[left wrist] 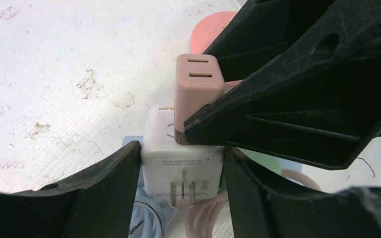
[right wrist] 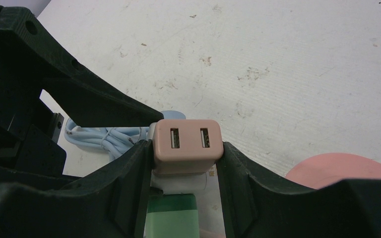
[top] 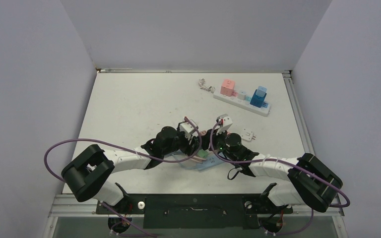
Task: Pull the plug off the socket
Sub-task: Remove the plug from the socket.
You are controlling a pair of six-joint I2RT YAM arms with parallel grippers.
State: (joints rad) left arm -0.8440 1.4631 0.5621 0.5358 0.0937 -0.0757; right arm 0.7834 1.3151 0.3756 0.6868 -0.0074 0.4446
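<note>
The pink plug (right wrist: 187, 144) is clamped by the right tool (right wrist: 186, 151); the left tool (left wrist: 181, 154) straddles the white socket block (left wrist: 181, 166), grip unclear, so the block could be dragged along.

1. Table (top: 129, 109): white top, scuffed, with small brown stains. Pale walls (top: 30, 74) on three sides.
2. Far right of the table: white power strip (top: 265, 110), lying at a slant.
3. Standing on the strip: pink cube adapter (top: 227, 88) at its left end, blue adapter (top: 259, 97) towards its right end, small pale plug (top: 243, 94) between them.
4. Just left of the strip: small white coiled lead (top: 206, 85), joined to it.
5. Loose white plug (top: 248, 135) flat on the table, nearer than the strip.
6. Near centre: light blue cable (right wrist: 104, 137), bundled and tied; pink cable loop (left wrist: 203, 218) just beside it.
7. Green block (right wrist: 171, 215); only its top shows.
8. Pink round disc (right wrist: 342, 168) flat on the table, partly hidden.
</note>
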